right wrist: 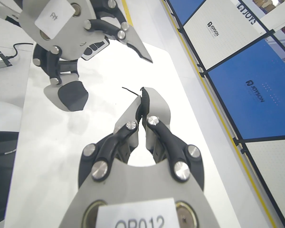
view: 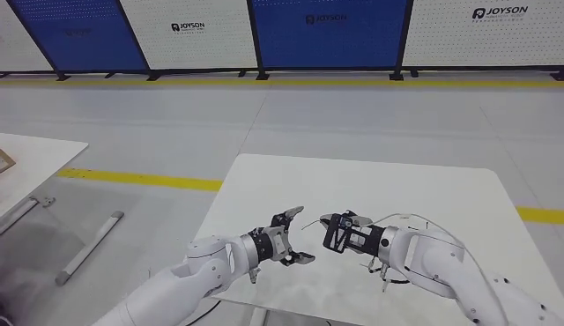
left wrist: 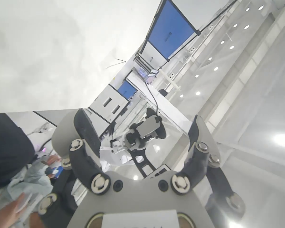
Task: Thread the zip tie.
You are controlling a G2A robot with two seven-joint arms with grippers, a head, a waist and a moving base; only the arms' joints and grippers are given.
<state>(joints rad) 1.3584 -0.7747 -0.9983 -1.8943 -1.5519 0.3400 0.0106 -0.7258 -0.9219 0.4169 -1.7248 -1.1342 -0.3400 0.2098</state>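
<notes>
A white table [view: 370,185] stands on a shiny grey floor [view: 291,119]. A yellow line [view: 132,179] runs across the floor. Far back stand blue panels [view: 328,18] and white panels [view: 185,22] in black frames. Another white table [view: 40,154] sits at the left. Round lights [left wrist: 232,47] shine up on the ceiling.

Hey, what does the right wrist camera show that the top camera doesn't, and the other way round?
Right wrist view: the black zip tie pinched in the right gripper, a thin tip poking out. Top view: the whole white table and a second table off to the side. Both: the left gripper open, facing the shut right gripper, and the blue and white panels behind.
</notes>
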